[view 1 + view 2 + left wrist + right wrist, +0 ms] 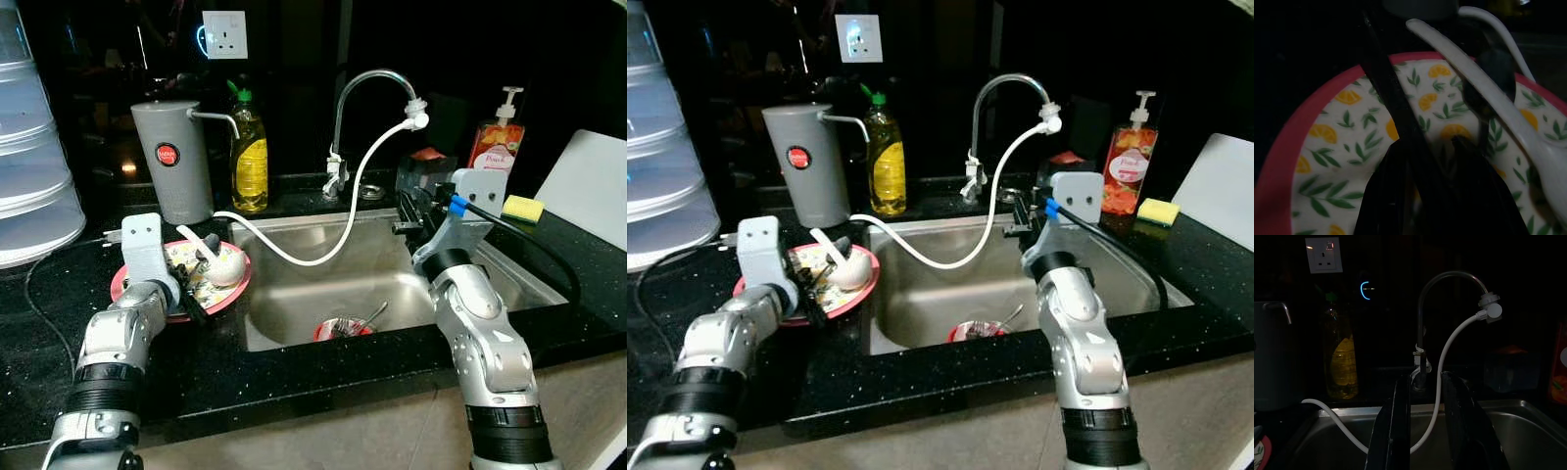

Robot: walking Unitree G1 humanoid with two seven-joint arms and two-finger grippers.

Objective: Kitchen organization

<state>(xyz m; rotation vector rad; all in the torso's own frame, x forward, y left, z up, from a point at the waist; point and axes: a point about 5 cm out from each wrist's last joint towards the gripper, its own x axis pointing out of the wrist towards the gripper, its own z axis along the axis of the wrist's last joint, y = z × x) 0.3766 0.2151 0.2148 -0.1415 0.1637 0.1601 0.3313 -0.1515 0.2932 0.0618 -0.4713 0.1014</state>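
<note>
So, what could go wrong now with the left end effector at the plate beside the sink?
The left end effector is at the pink-rimmed plate, whose rim lies close to the sink edge; a push could slide it in. The white spoon lies loose across the plate and may roll off. The white hose hanging into the sink may snag the right end effector.

The sink [294,304] sits in the middle of the table [294,377], with the tap [367,93] behind it and a hose [333,245] running from the tap's tip down to the left. A bowl [343,328] lies in the sink's near part. Left of the sink a plate [230,289] rests on the table, carrying a spoon [211,255]. Behind the plate stands a dispenser [171,162], with a bottle [249,147] just right of it. At the far right stand a soap bottle [498,137] and a sponge [522,208].
</note>
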